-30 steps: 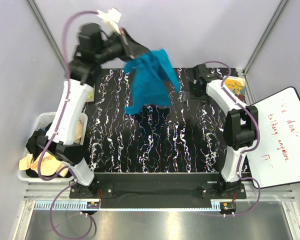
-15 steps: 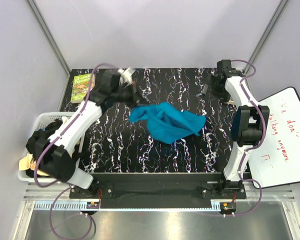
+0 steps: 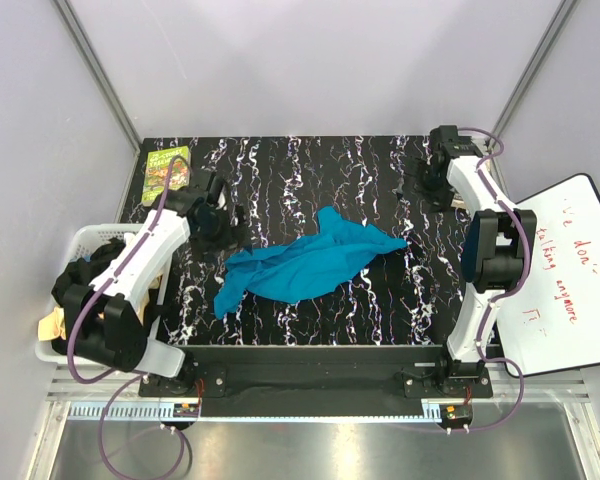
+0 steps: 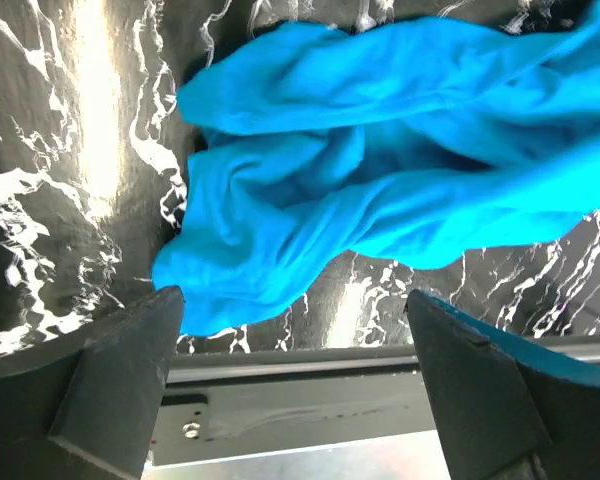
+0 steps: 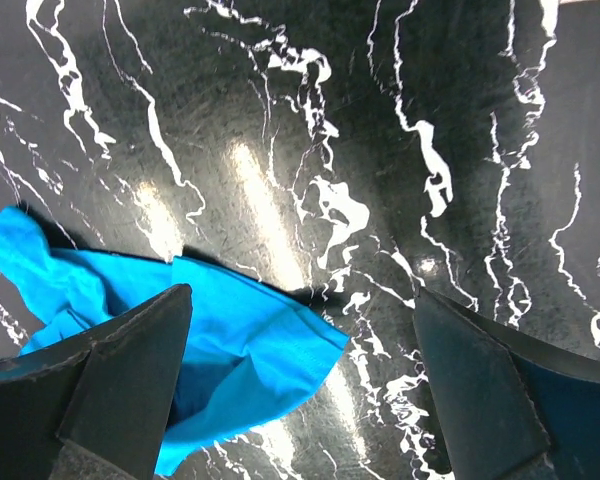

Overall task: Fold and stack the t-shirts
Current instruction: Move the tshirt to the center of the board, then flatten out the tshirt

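A teal t-shirt lies crumpled in a long diagonal heap on the black marbled table. My left gripper hovers just off the shirt's left end, open. In the left wrist view the teal t-shirt fills the upper frame, and the left gripper has nothing between its fingers. My right gripper stands open at the back right, apart from the shirt. Its wrist view shows a corner of the teal t-shirt below the right gripper. A black t-shirt and a cream t-shirt lie in the basket.
A white slatted basket stands off the table's left edge. A green book lies at the back left corner. A whiteboard leans at the right. Grey walls close in the back and sides.
The left arm swung the teal t-shirt down from high at the back, laid it on the table and let go. The right arm shifted slightly at the back right.
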Controlling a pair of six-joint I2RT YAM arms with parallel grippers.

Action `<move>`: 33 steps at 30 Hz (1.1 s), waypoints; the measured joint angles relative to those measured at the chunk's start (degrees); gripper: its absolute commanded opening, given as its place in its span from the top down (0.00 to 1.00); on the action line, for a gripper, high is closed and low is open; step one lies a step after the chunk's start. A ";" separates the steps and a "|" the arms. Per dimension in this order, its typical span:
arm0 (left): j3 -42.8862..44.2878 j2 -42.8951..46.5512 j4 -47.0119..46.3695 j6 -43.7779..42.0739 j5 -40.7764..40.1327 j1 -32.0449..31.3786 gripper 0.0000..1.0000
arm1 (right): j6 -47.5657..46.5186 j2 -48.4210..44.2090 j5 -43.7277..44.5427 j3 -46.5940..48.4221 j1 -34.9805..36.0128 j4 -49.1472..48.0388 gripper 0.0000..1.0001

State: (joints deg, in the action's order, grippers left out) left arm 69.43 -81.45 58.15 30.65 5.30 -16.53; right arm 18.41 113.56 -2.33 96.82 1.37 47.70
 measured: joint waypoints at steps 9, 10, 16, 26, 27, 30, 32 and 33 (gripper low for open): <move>11.63 -11.47 -1.27 -4.98 0.70 -7.93 0.01 | -0.09 0.39 -4.90 0.35 0.81 0.35 0.00; 12.02 -13.68 -1.49 -5.33 0.96 -8.52 0.01 | -0.42 0.83 -4.87 1.03 1.53 0.55 0.00; 14.45 -23.98 -1.77 -7.76 2.51 -11.82 0.01 | -2.36 4.72 -4.33 7.65 11.21 2.75 0.00; 16.79 -29.51 -3.82 -10.60 3.89 -18.16 0.82 | -3.41 4.72 -4.17 6.27 12.83 5.01 0.00; 16.79 -30.21 -3.93 -10.97 4.00 -18.34 1.00 | -3.76 4.70 -3.74 5.99 12.61 5.11 0.00; 16.70 -31.28 -4.07 -10.75 3.87 -18.51 1.00 | -4.63 4.70 -2.93 5.33 12.39 5.40 0.00; 16.68 -31.32 -4.02 -10.64 3.72 -18.67 1.00 | -4.96 4.70 -2.78 5.11 12.41 5.53 0.00; 16.68 -31.21 -4.13 -10.51 3.63 -18.71 1.00 | -5.05 4.70 -2.73 5.09 12.41 5.53 0.00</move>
State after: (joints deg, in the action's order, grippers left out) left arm 86.11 -112.66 54.02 20.14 8.93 -35.24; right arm 13.37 118.26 -5.06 101.91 13.78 53.23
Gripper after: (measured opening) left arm 0.012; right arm 0.994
